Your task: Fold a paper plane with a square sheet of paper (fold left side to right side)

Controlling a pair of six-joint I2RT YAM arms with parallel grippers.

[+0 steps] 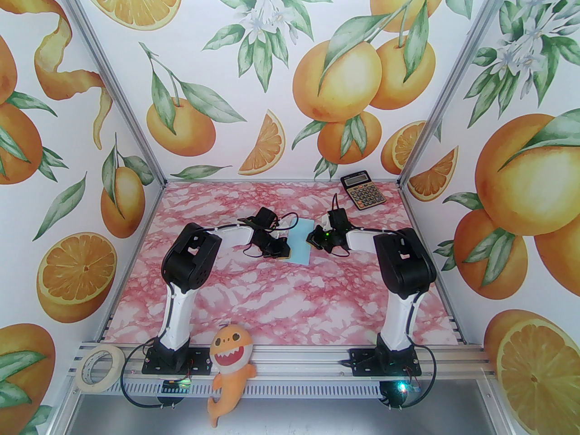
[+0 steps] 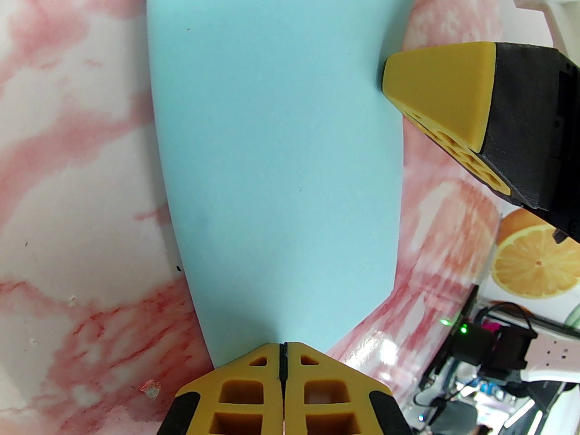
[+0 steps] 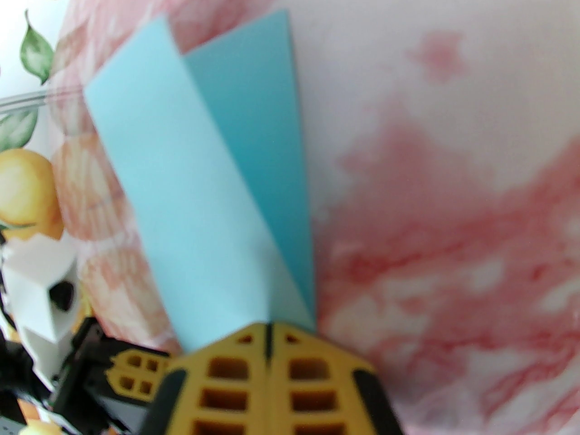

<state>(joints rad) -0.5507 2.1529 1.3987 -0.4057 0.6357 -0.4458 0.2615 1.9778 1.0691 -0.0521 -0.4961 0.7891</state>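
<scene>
Both sets of fingers are squeezed together: left gripper (image 2: 283,349) touches one edge of the folded light-blue paper sheet (image 2: 276,152), right gripper (image 3: 268,329) the opposite edge (it's on the table (image 1: 272,297), between them).

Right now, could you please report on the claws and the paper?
Both shut: left claw, right claw, tips at the paper. Folded over, layers askew. Far-corner calculator out of the way.

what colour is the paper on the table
The paper is pale light blue, clearest in the left wrist view.
</scene>
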